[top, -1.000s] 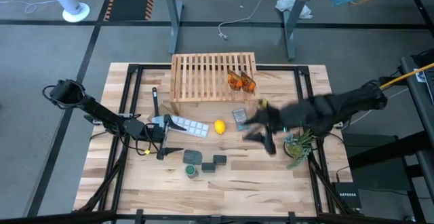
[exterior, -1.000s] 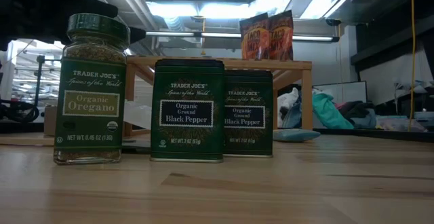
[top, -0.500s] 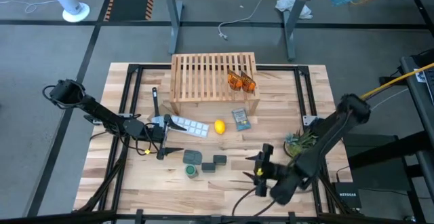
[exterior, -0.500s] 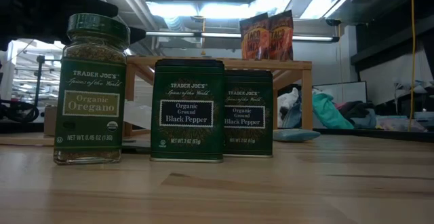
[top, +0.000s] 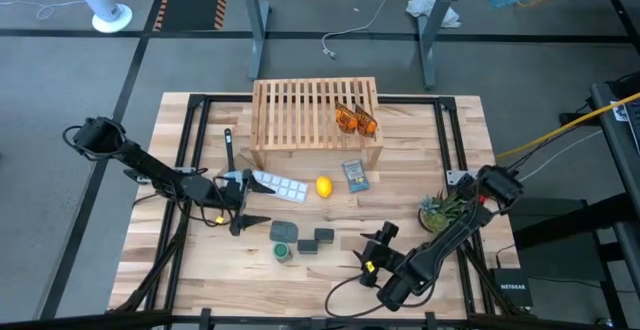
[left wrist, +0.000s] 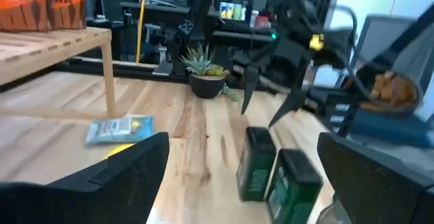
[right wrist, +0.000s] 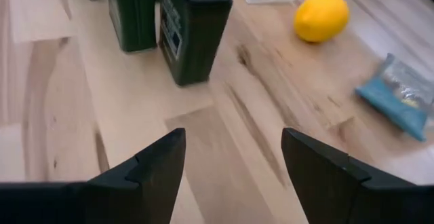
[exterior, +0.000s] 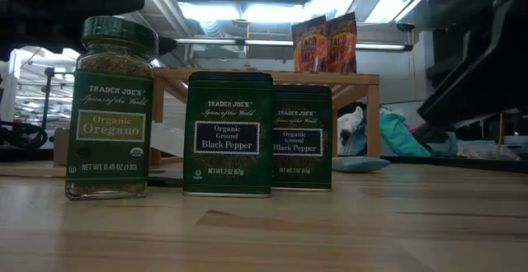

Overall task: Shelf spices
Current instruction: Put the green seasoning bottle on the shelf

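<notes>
Low view: green-lidded oregano jar (exterior: 111, 107), upright

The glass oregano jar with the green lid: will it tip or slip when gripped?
The glass oregano jar with the green lid stands tall on a narrow base, so a push high up could probably tip it. Its smooth glass wall may slip between fingers; the paper label likely offers better grip. Being glass, it would probably break if dropped.

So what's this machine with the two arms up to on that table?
It is putting spices on the light wooden slatted shelf. Two shiny orange packets sit there already. The green-lidded oregano jar and two dark square pepper tins wait on the table. The right gripper hovers open near the tins, holding nothing; the left gripper, also open, waits beside them.
</notes>
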Tool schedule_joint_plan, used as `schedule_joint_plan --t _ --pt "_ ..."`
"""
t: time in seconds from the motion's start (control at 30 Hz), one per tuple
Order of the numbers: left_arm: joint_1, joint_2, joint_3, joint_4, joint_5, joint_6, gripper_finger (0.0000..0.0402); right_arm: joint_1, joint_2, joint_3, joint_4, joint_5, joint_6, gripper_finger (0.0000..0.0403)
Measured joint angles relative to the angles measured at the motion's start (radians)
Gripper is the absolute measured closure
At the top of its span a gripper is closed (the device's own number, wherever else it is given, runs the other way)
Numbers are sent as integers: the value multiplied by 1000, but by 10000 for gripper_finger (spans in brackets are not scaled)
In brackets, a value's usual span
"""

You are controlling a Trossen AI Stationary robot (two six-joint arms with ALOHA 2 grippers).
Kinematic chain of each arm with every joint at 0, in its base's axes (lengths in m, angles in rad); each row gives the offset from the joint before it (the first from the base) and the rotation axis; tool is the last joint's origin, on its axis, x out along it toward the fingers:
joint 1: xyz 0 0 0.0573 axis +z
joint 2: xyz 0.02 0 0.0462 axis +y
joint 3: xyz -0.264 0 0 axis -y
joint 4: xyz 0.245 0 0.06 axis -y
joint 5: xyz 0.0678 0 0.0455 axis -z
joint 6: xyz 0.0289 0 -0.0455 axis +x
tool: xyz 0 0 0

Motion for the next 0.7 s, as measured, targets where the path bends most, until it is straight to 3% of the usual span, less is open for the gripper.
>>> schedule_joint_plan --t 0.2,0.47,0.7 --pt "-3 0 27 32 5 -57 34 -4 51 1 103 77 -3 152" --pt "-134 0 69 -155 85 -253 34 -15 84 1 148 49 -3 152" --pt "-267 0 75 -249 -46 -414 34 -13 85 1 190 33 -3 152"
